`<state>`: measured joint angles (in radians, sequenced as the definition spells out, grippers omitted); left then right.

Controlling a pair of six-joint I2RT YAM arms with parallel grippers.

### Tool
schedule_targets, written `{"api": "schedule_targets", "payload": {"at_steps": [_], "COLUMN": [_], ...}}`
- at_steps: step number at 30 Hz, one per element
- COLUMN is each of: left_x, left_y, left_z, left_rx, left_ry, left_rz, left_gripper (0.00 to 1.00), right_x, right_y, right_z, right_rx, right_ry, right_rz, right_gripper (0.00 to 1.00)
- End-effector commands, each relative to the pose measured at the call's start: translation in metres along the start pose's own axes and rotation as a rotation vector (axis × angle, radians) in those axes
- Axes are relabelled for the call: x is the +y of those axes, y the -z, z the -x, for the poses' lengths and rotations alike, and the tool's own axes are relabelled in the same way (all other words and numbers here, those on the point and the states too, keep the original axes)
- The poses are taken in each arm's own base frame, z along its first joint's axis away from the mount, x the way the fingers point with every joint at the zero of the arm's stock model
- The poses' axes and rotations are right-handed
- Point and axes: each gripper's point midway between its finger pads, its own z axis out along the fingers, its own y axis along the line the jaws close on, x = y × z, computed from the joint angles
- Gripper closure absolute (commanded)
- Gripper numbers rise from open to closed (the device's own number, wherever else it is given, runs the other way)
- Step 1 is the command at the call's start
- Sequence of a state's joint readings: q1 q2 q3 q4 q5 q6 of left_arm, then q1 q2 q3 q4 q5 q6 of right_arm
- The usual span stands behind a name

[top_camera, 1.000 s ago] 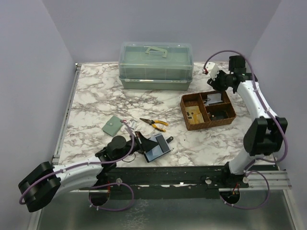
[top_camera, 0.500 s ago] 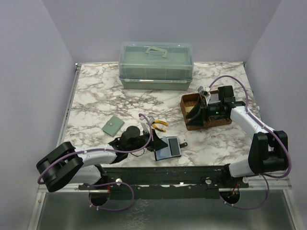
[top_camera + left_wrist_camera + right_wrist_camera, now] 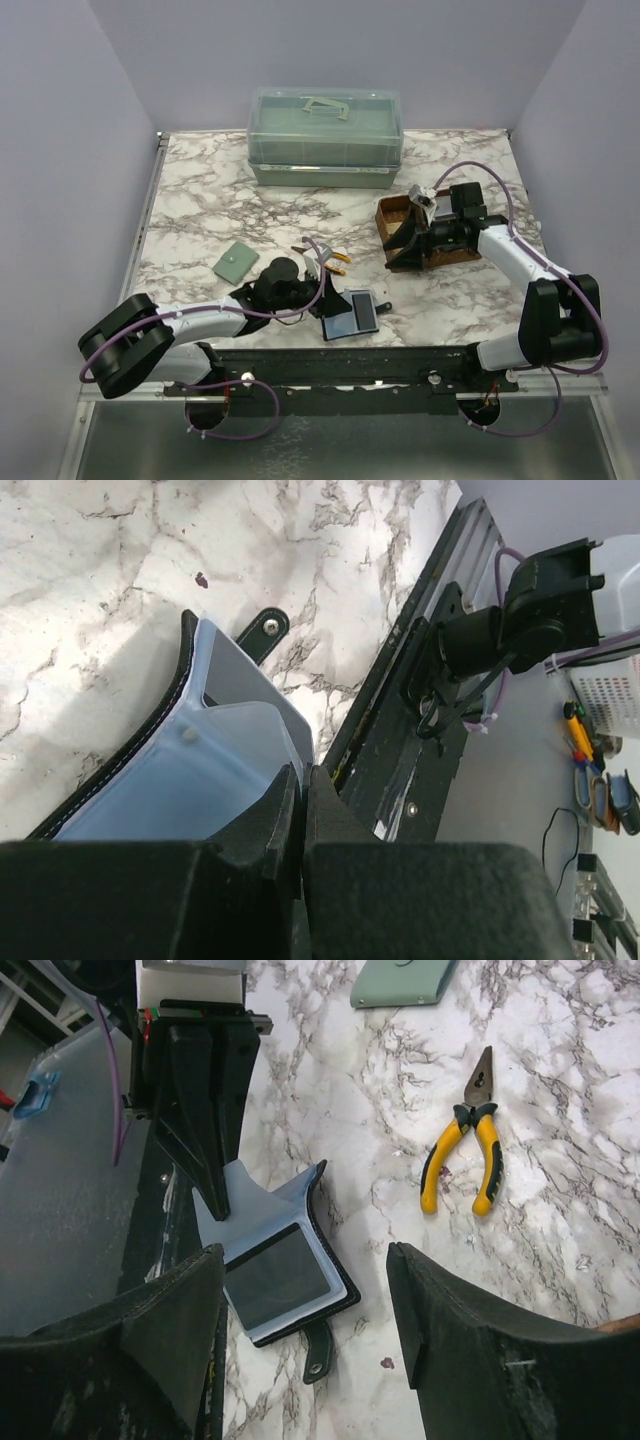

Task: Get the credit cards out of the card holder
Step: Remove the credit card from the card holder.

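1. At the near middle of the tabletop (image 3: pixel 200 200), the left pincer (image 3: pixel 303 772) has its fingers pressed together. Their tips nip the edge of the pale blue-grey lining of the card holder (image 3: pixel 352 313).
2. Opened flat, the card holder lies just right of that pincer, close to the near edge, with its lining facing up and its black outer edge showing around it.
3. One lining flap lifts slightly toward the left pincer's tips, as the right wrist view shows.
4. A dark grey credit card (image 3: pixel 275 1280) sits inside the holder's pocket; whether more lie beneath it cannot be told.
5. The holder's small snap strap (image 3: pixel 265 630) sticks out from its right side and rests on the marble.
6. Farther right, the right pincer (image 3: pixel 305 1255) hangs above the tabletop with its fingers spread wide apart, gripping nothing and pointing toward the card holder.
7. Behind it stands a brown divided tray (image 3: pixel 400 203).
8. Yellow-handled pliers (image 3: pixel 465 1150) lie between the two pincers, just beyond the card holder.
9. A sage-green wallet (image 3: pixel 236 262) lies beyond the left arm, well apart from the holder.
10. Along the far edge stands a green lidded box (image 3: pixel 325 130).
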<state>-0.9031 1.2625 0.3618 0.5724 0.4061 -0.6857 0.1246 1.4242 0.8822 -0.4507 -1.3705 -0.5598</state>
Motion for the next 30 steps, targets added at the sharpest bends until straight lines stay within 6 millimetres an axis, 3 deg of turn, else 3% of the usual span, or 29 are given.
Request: {"api": "schedule_targets", "payload": {"at_steps": [1,10,19,24,30], "left_x": [-0.008,-0.003,-0.011,-0.021,-0.031], "left_y": [0.004,0.020,0.024,0.022,0.020], "left_z": [0.006,0.013,0.019,0.024,0.020], "left_rx": [0.046,0.105,0.140,0.141,0.157], "left_ry": [-0.119,-0.318,-0.441,-0.488,-0.509], "left_rz": [-0.007,0.062,0.038,0.024,-0.001], "left_gripper": [1.00,1.00,1.00,1.00,1.00], "right_x": [0.002,0.011,0.038,0.037,0.021], "right_y": [-0.006,-0.009,-0.041,-0.056,-0.059], "right_z": [-0.007,-0.016,-0.043,-0.062,-0.065], "right_rx": [0.042,0.060,0.155,0.234,0.286], "right_ry": [0.073,0.142,0.187,0.137,0.057], "right_rz": [0.001,0.049,0.195,0.217,0.159], "right_gripper": [0.27,0.22,0.18,0.17,0.14]}}
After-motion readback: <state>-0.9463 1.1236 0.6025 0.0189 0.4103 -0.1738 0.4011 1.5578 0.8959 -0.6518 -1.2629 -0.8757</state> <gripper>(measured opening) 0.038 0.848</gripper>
